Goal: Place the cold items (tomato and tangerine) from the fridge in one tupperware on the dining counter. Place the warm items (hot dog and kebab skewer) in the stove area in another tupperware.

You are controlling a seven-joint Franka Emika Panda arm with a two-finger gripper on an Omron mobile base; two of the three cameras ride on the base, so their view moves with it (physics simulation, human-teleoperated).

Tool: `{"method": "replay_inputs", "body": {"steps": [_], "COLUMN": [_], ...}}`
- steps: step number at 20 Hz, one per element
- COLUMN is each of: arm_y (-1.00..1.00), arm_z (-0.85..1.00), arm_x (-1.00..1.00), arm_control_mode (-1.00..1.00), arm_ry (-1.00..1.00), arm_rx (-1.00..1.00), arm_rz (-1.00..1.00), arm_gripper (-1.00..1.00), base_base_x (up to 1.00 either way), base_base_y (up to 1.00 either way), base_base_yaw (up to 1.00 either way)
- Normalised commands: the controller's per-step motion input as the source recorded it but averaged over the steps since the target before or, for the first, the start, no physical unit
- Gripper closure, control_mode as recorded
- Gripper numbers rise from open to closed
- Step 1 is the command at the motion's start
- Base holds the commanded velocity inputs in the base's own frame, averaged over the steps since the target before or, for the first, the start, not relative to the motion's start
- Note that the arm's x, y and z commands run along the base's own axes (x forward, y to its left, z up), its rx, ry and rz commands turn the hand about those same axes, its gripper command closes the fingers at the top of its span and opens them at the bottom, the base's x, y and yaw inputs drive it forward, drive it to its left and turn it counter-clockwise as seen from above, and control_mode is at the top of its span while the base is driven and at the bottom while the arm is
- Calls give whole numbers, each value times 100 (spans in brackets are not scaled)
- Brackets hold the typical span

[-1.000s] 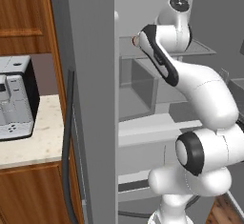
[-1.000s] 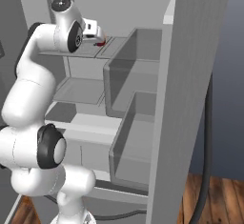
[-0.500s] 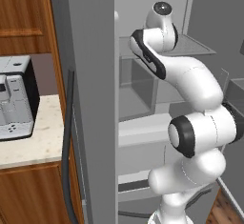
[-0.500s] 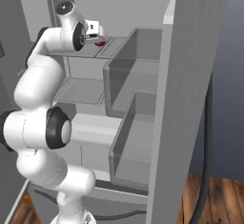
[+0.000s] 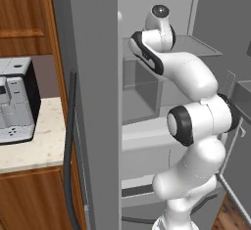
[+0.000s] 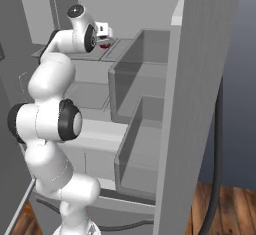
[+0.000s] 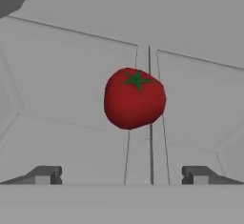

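Observation:
The fridge point(image 5: 93, 87) stands open and my arm reaches onto its upper shelf point(image 6: 120, 49). In the hand view a dark red glossy tomato point(image 7: 135, 98) with a green stem lies on the pale grey shelf. It sits straight ahead, a short way beyond my gripper point(image 7: 121, 175). Both fingertips point(image 7: 45, 174) are spread wide with nothing between them. From the right base view, the tomato point(image 6: 104, 45) shows as a small red spot just below and ahead of the white hand point(image 6: 103, 30). The tangerine is out of view.
Grey door bins point(image 6: 142, 109) line the open fridge door point(image 6: 200, 79) on the right. Lower shelves and drawers sit beneath my arm. Left of the fridge, a coffee machine point(image 5: 14, 102) stands on a pale counter point(image 5: 41, 148) over wood cabinets.
The arm has folded upright and pushed the hand deeper onto the upper shelf, a little closer to the tomato. The fingers stayed spread.

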Motion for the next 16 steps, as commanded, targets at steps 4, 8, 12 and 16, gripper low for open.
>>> {"method": "replay_inputs", "body": {"steps": [4,8,12,16], "arm_y": [0,0,0,3], "arm_z": [-8,-5,-5,-3], "arm_x": [50,48,45,39], "arm_control_mode": [-100,-100,-100,-100], "arm_ry": [1,5,10,10], "arm_rx": [0,0,-2,-1], "arm_rz": [0,0,0,0], "arm_gripper": [-100,-100,-100,-100], "base_base_x": [0,0,0,0], "base_base_y": [0,0,0,0], "base_base_yaw": [0,0,0,0]}}
